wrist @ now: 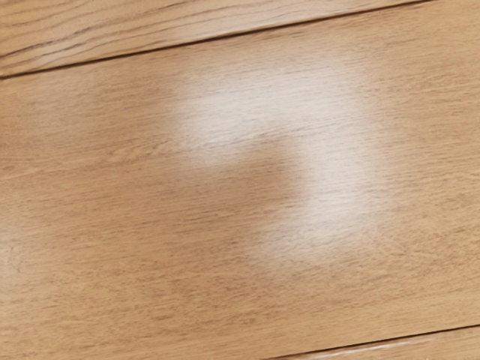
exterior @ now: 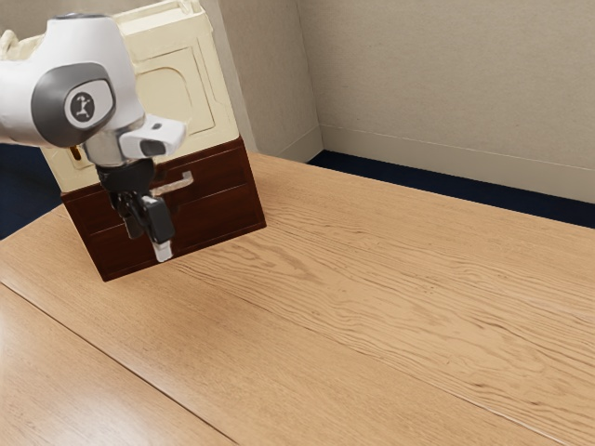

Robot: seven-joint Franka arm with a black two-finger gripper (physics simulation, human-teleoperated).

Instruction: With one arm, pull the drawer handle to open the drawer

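The jaws of the black gripper (exterior: 150,243) point down toward the counter (exterior: 344,297), in front of a dark red-brown drawer front (exterior: 218,212). I cannot tell whether they are spread or pressed together. Just beside and above their lower end, toward the exterior view's right, is the pale drawer handle (exterior: 186,178), set on the upper part of that front. The gripper hides part of the handle's side of the front, and whether the two touch is unclear. The drawer front looks flush with its surround.

Above the red-brown part rises a cream upper section (exterior: 200,98) with a raised, framed panel, and the whole cabinet stands tilted in the exterior view. The white arm (exterior: 93,65), with a grey round cover at its joint, comes in from the exterior view's left and covers much of the cream section.

Under the hand, the wrist view shows light wood of the counter, crossed by two thin dark seams, with a pale sheen curving around a darker patch. The same grained wood spreads out in front of the cabinet. Beyond the counter lie a dark blue floor (exterior: 372,171), a pale skirting board (exterior: 400,160) and a beige wall (exterior: 437,74).
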